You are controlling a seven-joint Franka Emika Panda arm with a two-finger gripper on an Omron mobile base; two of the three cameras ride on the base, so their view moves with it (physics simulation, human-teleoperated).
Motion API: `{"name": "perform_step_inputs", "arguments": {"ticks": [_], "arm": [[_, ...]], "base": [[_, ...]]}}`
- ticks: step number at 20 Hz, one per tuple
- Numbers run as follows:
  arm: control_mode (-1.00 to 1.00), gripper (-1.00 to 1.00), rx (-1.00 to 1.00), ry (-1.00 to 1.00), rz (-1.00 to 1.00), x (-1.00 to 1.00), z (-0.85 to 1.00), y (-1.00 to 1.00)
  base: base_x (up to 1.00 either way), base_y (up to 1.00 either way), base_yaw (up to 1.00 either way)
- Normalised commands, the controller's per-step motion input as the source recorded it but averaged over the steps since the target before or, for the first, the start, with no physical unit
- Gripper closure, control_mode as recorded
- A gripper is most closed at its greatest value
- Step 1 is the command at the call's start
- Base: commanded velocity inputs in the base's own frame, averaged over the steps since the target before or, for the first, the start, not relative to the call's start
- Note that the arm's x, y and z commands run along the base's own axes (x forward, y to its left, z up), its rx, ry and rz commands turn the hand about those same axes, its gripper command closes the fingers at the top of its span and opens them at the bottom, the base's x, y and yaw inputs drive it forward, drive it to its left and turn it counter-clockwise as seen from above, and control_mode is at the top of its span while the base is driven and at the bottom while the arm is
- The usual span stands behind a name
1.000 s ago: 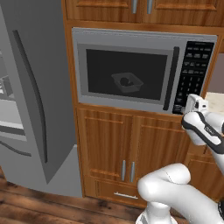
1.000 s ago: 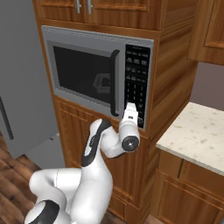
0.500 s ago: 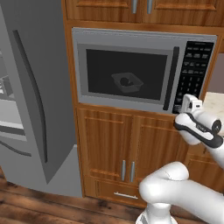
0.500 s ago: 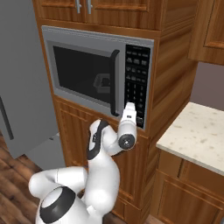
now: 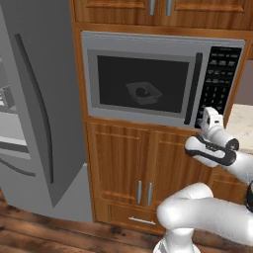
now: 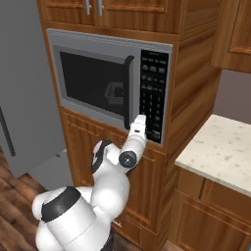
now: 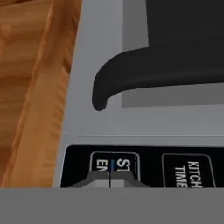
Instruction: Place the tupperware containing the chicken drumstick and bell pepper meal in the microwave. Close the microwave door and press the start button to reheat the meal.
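Observation:
The microwave is built into the wooden cabinetry, and the microwave door is closed flat against it. Through the dark window the tupperware sits inside with a dark lump of food; I cannot tell the chicken drumstick from the bell pepper. My gripper is shut, its tips against the bottom of the black keypad, right on the start button. The dark bar handle runs just beside it.
A tall grey fridge stands left of the microwave. Wooden cabinet doors lie below and more above. A pale speckled counter lies to the right. A timer button adjoins the start button.
The hand has crept slightly left along the keypad's lower edge and the elbow has shifted. The door stays closed and the gripper stays shut.

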Motion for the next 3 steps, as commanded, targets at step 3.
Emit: {"name": "perform_step_inputs", "arguments": {"ticks": [3], "arm": [[-1.00,1.00,-0.04,0.00,-0.25,0.44,0.00,-0.05]], "base": [[0.00,0.00,0.00]]}}
